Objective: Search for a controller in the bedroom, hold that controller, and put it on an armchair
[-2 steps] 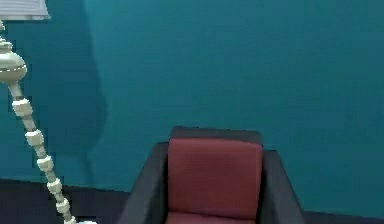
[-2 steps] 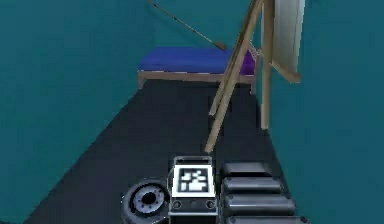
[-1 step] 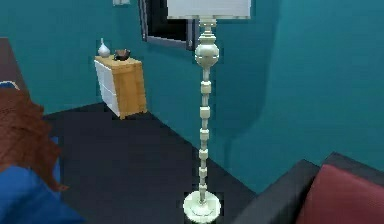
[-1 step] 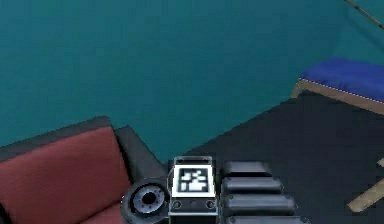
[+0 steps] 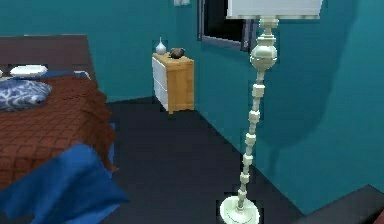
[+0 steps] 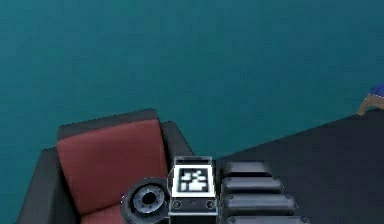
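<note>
Black square bar of the arm (image 6: 255,185) ends at a white marker square (image 6: 192,180). The gripper (image 6: 146,203) sits just left of it, against the lower right part of the armchair's backrest. Whether the pincer is spread or pressed together cannot be told. Nor can it be told whether it holds anything, since the cushion lies directly behind it. Where the controller is cannot be told either.

Hazards, as judged:
1. A release made on that uncertainty could land the controller on the armchair's right arm, from which a hard casing would likely slide to the floor (image 6: 320,150). The gripper's height above the cushion cannot be read.
2. The floor lamp (image 5: 250,120) stands close ahead on a small round base, and a turn of the robot could tip it.
3. The blue blanket (image 5: 60,195) at the near corner of the bed (image 5: 60,120) could foul the wheels.

Materials:
- Armchair: red padded cushions, matt and soft-looking, in a black boxy frame with squared arms.
- Lamp: white glossy stem of stacked beads under a flat-sided shade.
- Bed: rust quilted cover, with a patterned blue pillow (image 5: 22,93) near its left edge.
- Farther off, a pale wooden nightstand (image 5: 172,85) carries a white vase (image 5: 162,46) at its left rear corner and a dark bowl (image 5: 178,52) beside it.
- The walls (image 6: 200,60) are flat teal.
</note>
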Motion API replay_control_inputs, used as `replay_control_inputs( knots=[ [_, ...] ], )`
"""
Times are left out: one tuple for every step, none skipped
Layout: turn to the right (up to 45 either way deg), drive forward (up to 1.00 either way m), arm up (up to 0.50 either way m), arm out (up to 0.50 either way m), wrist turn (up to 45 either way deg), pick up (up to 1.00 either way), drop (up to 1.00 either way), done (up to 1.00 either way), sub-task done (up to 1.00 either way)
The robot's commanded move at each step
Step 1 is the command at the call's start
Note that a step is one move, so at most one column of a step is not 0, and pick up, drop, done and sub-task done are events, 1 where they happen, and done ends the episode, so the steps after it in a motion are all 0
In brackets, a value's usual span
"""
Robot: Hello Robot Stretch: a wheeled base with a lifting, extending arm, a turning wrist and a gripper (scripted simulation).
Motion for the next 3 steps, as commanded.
replay_control_inputs(
  knots=[
    [0.0, 0.00, 0.00, 0.40, 0.0, 0.00, 0.00, 0.00, 0.00],
    [0.0, 0.00, 0.00, 0.00, 39.0, 0.00, 0.00, 0.00, 0.00],
    [0.0, 0.00, -0.46, 0.00, 0.0, 0.00, 0.00, 0.00, 0.00]
  ],
)
